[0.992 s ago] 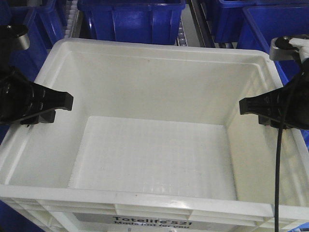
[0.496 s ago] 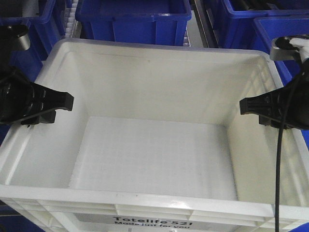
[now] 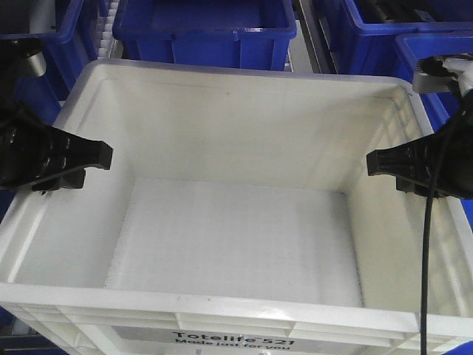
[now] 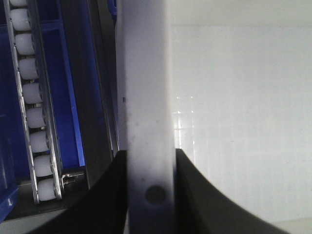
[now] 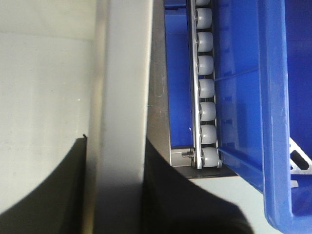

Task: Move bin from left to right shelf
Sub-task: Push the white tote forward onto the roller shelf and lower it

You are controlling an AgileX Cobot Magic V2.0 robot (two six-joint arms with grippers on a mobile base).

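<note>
While both arms reach in from the sides, the large white rectangular plastic tote [image 3: 244, 72] fills the front view, its long sides running left to right and its black "Totelife 521" print [image 3: 235, 342] on the near wall. Inside it only smooth white walls and a finely gridded floor show. The left gripper [image 4: 149, 156] straddles the tote's left wall, one black finger inside and one outside, both pressed against the rim. The right gripper [image 5: 114, 144] clamps the right wall the same way, and a black cable [image 3: 427, 259] hangs down from it across the tote's rim. Whether the tote rests on anything underneath cannot be told.

Behind the tote stand deep blue plastic bins [image 3: 207, 29]; the middle one's interior is barely visible, and the one at upper right holds something dark that cannot be made out. Just beside each gripped wall, the wrist views show a track of white rollers in a metal rail [image 4: 29, 122] running alongside blue plastic.
</note>
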